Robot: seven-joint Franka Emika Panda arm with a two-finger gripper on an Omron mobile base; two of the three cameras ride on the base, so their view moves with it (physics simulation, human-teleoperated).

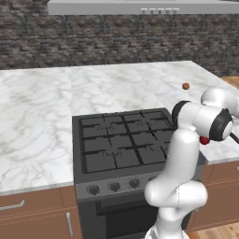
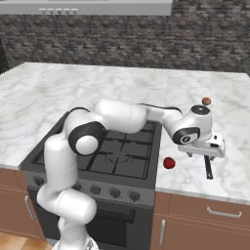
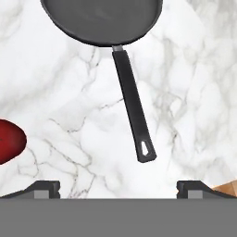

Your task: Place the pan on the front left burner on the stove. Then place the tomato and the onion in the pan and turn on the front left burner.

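The dark grey pan [image 3: 102, 18] lies on the marble counter right of the stove [image 1: 121, 140], its thin handle [image 3: 133, 111] pointing toward me. My gripper [image 3: 118, 190] hovers open above the handle's end, with nothing between its fingers. In the right base view the gripper [image 2: 209, 157] hangs over the handle [image 2: 209, 171] and the hand hides the pan's bowl. The red tomato [image 3: 9, 141] [image 2: 169, 163] rests on the counter between stove and pan. The brown onion [image 2: 206, 101] [image 1: 186, 86] sits farther back. The front left burner [image 1: 100, 161] is bare.
Several round knobs [image 1: 114, 186] line the stove front above the oven door. A range hood [image 1: 140, 7] hangs over the dark stone back wall. Marble counter [image 1: 37, 121] stretches to both sides. The counter's front edge [image 2: 205, 193] runs just beyond the handle's end.
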